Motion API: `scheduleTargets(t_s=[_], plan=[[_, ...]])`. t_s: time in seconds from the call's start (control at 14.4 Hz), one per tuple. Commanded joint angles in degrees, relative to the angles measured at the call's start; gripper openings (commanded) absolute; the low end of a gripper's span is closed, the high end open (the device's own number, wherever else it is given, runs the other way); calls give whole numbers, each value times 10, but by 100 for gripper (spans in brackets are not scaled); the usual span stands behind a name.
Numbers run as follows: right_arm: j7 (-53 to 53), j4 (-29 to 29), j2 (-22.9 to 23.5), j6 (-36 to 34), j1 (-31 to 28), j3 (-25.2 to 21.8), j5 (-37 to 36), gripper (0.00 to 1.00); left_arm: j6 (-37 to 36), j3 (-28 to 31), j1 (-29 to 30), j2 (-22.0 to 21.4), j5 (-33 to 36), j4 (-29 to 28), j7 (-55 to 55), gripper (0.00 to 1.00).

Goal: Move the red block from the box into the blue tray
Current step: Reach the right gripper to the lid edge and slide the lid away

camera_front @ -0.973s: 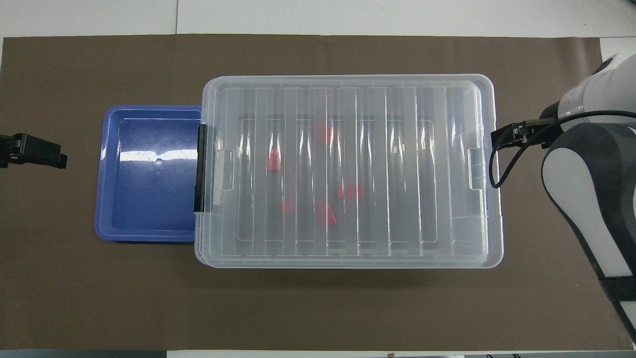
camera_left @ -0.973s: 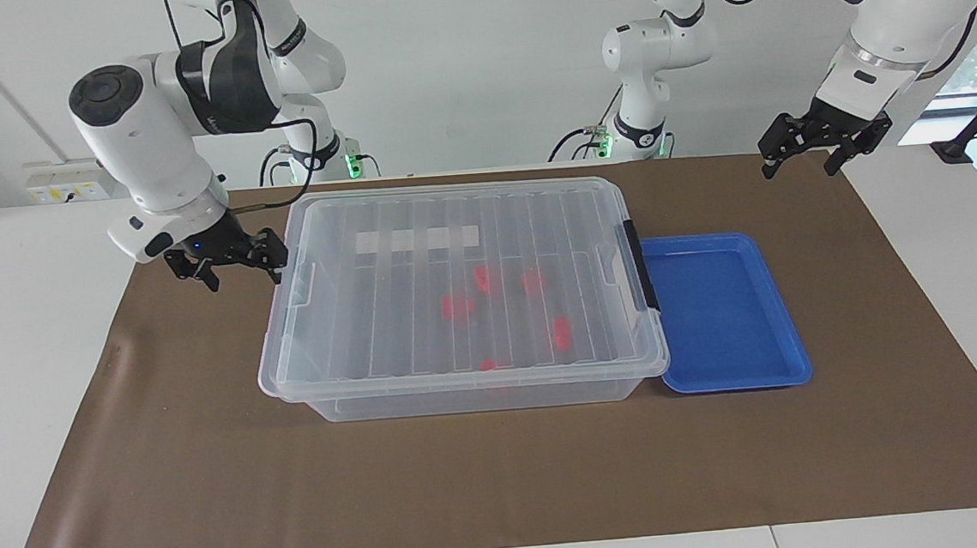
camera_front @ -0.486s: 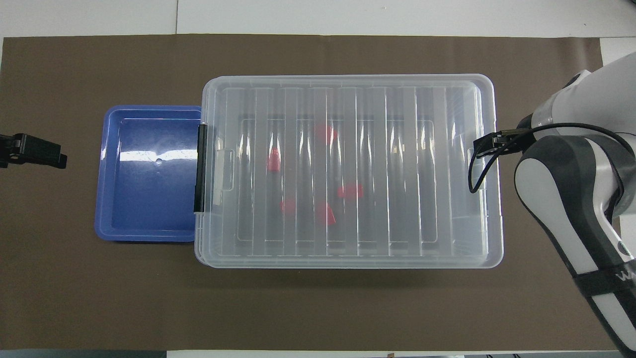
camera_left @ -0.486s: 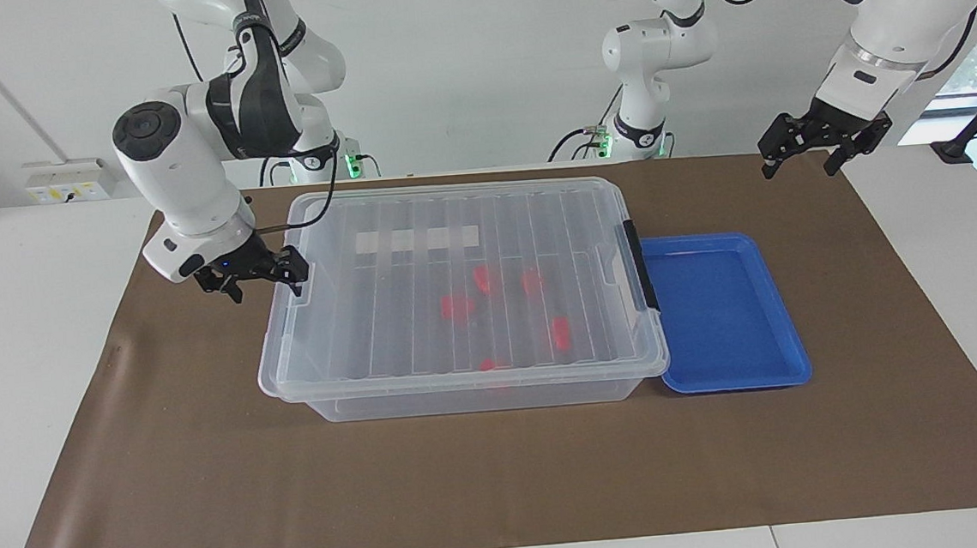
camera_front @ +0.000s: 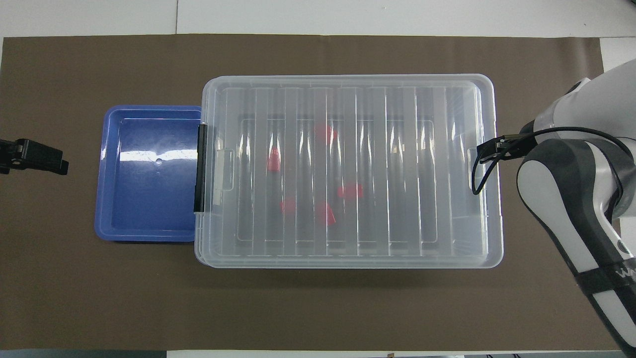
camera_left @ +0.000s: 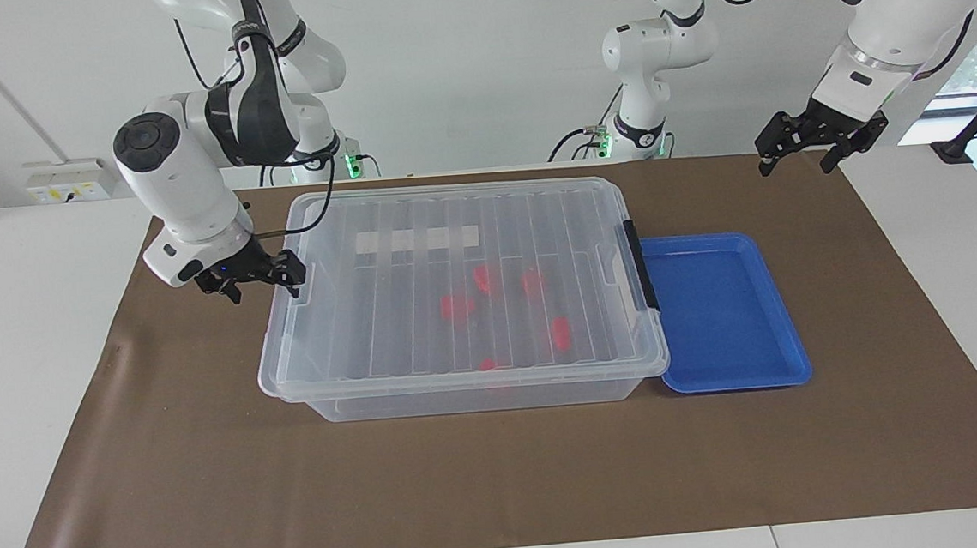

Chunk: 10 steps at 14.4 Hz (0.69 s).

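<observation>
The box (camera_left: 422, 313) stands shut in the middle of the brown mat, its ribbed clear lid on. Several red blocks (camera_left: 456, 306) lie inside and show through the lid, also in the overhead view (camera_front: 350, 191). A black clip (camera_left: 644, 267) holds the lid at the end beside the blue tray (camera_left: 727, 309), which is empty. My right gripper (camera_left: 252, 278) is open and low at the box's clear latch, on the right arm's end; I cannot tell whether it touches. My left gripper (camera_left: 822, 146) is open and empty, raised over the mat's edge past the tray.
The brown mat (camera_left: 503, 479) covers the table, with white table top (camera_left: 21, 358) at both ends. The blue tray (camera_front: 149, 199) touches the box (camera_front: 397, 174) at the left arm's end. My left gripper (camera_front: 35, 156) shows at the overhead view's edge.
My right gripper has dropped a little beside the box's clear latch. The left gripper has barely moved.
</observation>
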Motion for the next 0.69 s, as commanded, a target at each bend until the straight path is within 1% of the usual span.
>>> scheduleTargets(t_s=[0.0, 0.07, 0.35, 0.49, 0.63], plan=[[-13, -42, -24, 42, -7, -7, -7, 100, -5, -1, 1, -18, 0, -17, 2, 100], [-14, -48, -25, 50, -7, -8, -7, 100, -5, -2, 0, -18, 0, -17, 4, 100], [-40, -49, -26, 54, -7, -43, -7, 100, 11, -2, 0, -16, 1, -17, 8, 100], [-43, -49, -26, 53, -7, -50, -7, 100, 8, -2, 0, -14, 2, -12, 9, 100], [-49, -49, -26, 53, -8, -59, -7, 100, 7, -5, -2, -12, 19, -9, 9, 100]])
